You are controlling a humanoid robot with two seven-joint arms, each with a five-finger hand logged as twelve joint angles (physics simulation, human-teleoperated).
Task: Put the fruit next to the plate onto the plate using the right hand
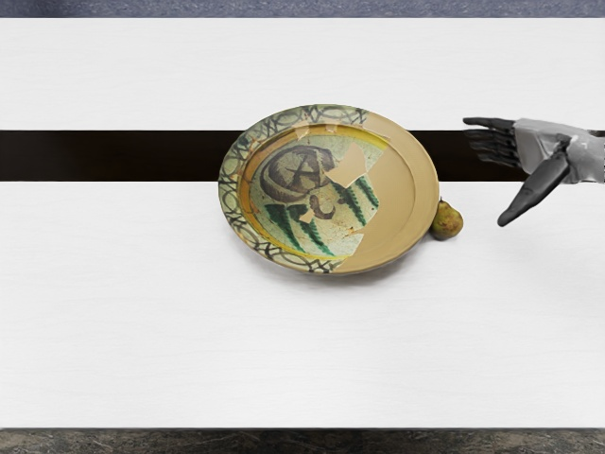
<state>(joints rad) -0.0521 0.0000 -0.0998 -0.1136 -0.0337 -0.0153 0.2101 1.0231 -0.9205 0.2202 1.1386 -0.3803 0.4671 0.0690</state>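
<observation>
A small olive-yellow pear [446, 220] sits on the white table [142, 331], touching the right rim of the patterned plate [402, 189]. The right hand [518, 161] hovers nearby, fingers spread, empty

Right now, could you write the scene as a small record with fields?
plate: patterned, partly tan, nothing on it
fruit: small, pear-like, on the table, at the plate's right rim
right hand: open, right of the fruit, apart from it
left hand: not in view
task state: fruit not yet on plate
</observation>
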